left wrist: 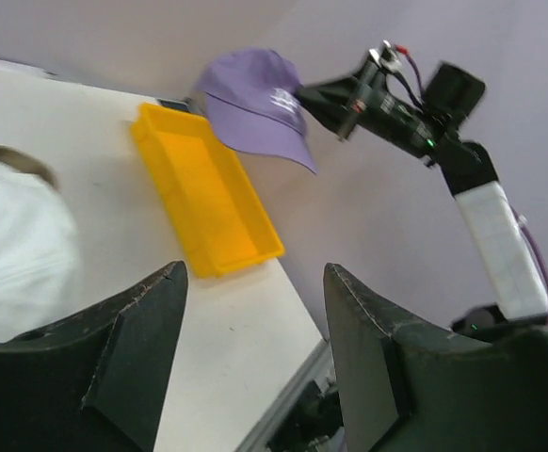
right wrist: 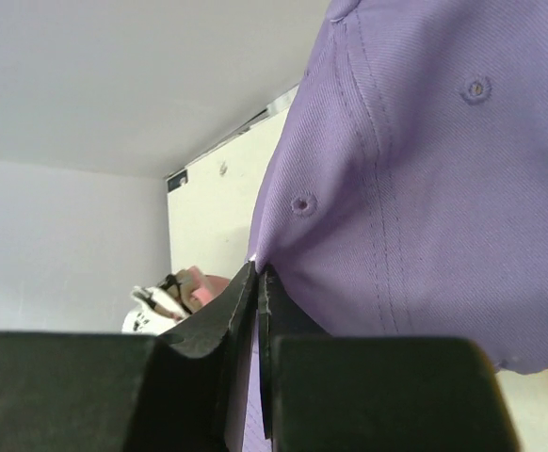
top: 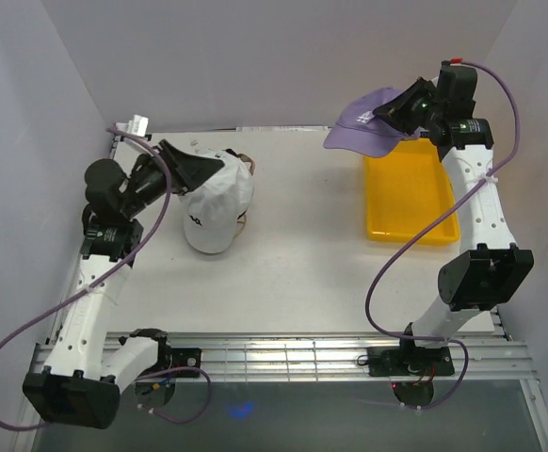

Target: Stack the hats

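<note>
A white hat (top: pixel 216 212) with a dark logo tops a pile of hats at the left of the table, and edges of other hats (top: pixel 246 162) peek out behind it. My left gripper (top: pixel 208 172) hovers high above it, open and holding nothing. In the left wrist view the left gripper (left wrist: pixel 255 282) spreads wide over bare table, with the white hat (left wrist: pixel 15 245) at the left. My right gripper (top: pixel 394 108) is raised at the back right, shut on the rim of the purple hat (top: pixel 366 122). The right wrist view shows this right gripper (right wrist: pixel 258 275) pinching the purple hat (right wrist: pixel 425 188).
A yellow tray (top: pixel 443 221) lies at the right, under and in front of the purple hat, also seen as the yellow tray (left wrist: pixel 175 151) from the left wrist. White walls close in the table on the left, back and right. The pile (right wrist: pixel 175 297) appears far off in the right wrist view.
</note>
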